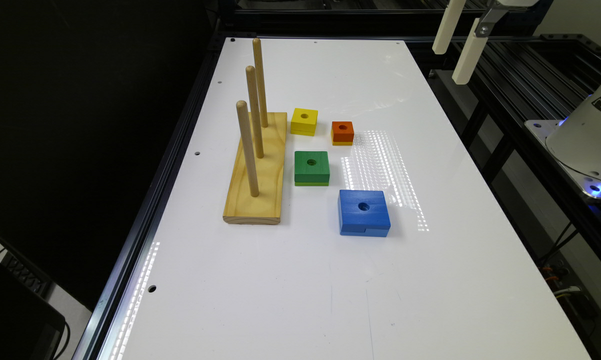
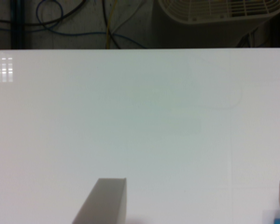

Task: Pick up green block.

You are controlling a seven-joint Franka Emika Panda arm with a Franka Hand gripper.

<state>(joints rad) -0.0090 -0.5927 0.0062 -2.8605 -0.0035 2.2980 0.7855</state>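
Observation:
The green block [image 1: 311, 167], a flat dark-green square with a round centre hole, lies on the white table [image 1: 290, 280] beside the wooden peg base. My gripper [image 1: 450, 64] hangs high above the table's far edge toward the exterior view's right, well away from the block. In the wrist view the gripper [image 2: 196, 193] is open: its two fingertips [image 2: 105, 200] stand wide apart with only bare white table between them.
A wooden base with three upright pegs [image 1: 257, 170] stands on the exterior view's left of the blocks. A yellow block [image 1: 304, 121] and an orange block [image 1: 342, 132] lie behind the green one, a larger blue block [image 1: 364, 212] in front. The robot base [image 1: 590, 135] sits off the table's edge.

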